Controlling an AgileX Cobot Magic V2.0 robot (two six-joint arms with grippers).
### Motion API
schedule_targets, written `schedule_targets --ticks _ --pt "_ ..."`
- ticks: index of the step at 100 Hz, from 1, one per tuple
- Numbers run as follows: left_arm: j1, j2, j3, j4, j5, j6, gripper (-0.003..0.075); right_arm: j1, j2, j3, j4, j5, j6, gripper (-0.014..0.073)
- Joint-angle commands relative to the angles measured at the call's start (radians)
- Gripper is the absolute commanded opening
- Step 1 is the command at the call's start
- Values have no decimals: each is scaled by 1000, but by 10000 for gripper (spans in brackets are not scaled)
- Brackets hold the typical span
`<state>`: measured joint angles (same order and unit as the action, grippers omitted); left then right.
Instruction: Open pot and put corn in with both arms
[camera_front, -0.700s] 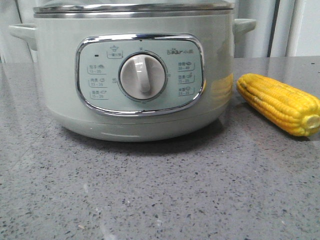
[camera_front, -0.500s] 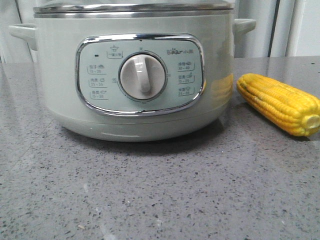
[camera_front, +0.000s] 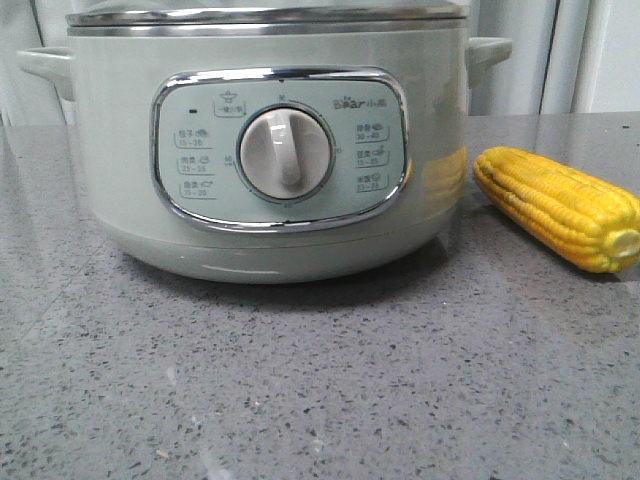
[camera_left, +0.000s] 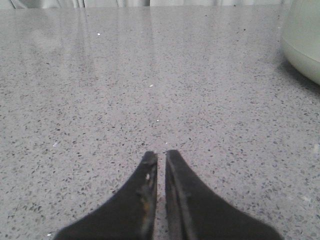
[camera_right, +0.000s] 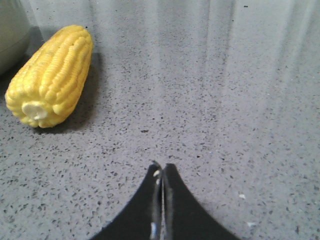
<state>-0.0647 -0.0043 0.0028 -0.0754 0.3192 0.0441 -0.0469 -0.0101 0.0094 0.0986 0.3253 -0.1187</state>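
The pale green pot (camera_front: 270, 150) fills the front view, its white dial (camera_front: 285, 153) facing me and the steel-rimmed glass lid (camera_front: 265, 15) on top. The yellow corn (camera_front: 560, 205) lies on the grey counter just right of the pot, stub end toward me. In the right wrist view the corn (camera_right: 50, 75) lies ahead and to one side of my right gripper (camera_right: 161, 167), which is shut and empty. My left gripper (camera_left: 161, 156) is shut and empty over bare counter, with the pot's base (camera_left: 305, 45) at that view's edge. Neither gripper shows in the front view.
The speckled grey counter (camera_front: 320, 380) spreads in front of the pot. White curtains or panels (camera_front: 570, 55) stand behind the counter's far edge.
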Motion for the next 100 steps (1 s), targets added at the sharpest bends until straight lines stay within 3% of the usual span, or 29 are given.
schedule_targets --ticks 1,53,65,75,100 --pt "-1 -30 20 0 -62 1 -20 -5 -22 19 -7 -24 -4 -64" --pt "-1 -30 20 7 -352 1 -20 -5 -22 19 -7 -189 -4 -64" --pt "-1 -30 20 7 -528 1 -20 -5 -22 19 -7 -297 -4 -64" --pt "-1 -30 7 7 -582 1 -21 -5 -22 17 -7 -406 -4 -64" --pt "-1 -19 -85 11 -545 1 -21 -3 -22 -58 -7 -265 -4 -64"
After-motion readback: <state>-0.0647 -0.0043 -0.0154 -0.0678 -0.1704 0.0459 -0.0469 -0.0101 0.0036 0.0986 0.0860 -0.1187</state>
